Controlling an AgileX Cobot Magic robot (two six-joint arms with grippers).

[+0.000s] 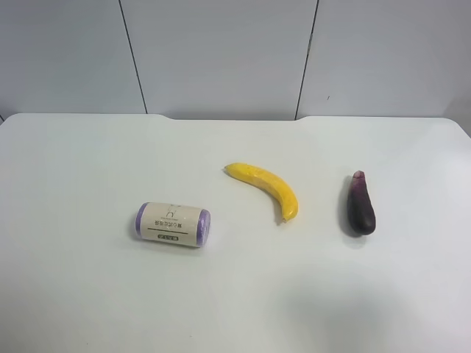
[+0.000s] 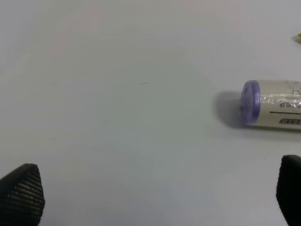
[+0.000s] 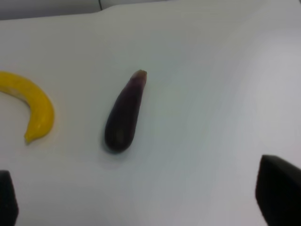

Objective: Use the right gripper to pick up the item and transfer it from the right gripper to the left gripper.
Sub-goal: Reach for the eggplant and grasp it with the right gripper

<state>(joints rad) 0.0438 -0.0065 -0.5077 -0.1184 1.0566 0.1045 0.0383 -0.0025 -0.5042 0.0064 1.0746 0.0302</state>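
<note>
White table (image 1: 66, 309): eggplant (image 1: 360, 207), banana (image 1: 266, 188), roll (image 1: 173, 224) well apart.

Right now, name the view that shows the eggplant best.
Right wrist: the eggplant lies whole, close and central. Exterior high shows it whole but smaller; left wrist does not show it.

The only print in view stands on the cream label (image 1: 171, 222) wrapped around the purple-ended roll (image 1: 173, 224), which lies well apart from the banana (image 1: 266, 188), on the side of the banana's blunt end in the exterior high view. The label carries a small mark near its upper edge, a few short lines of dark characters and a dark bar along its lower edge. In the left wrist view the roll (image 2: 273, 103) shows the same rows of print and the bar. None of it can be read; the characters are too small and blurred.
</note>
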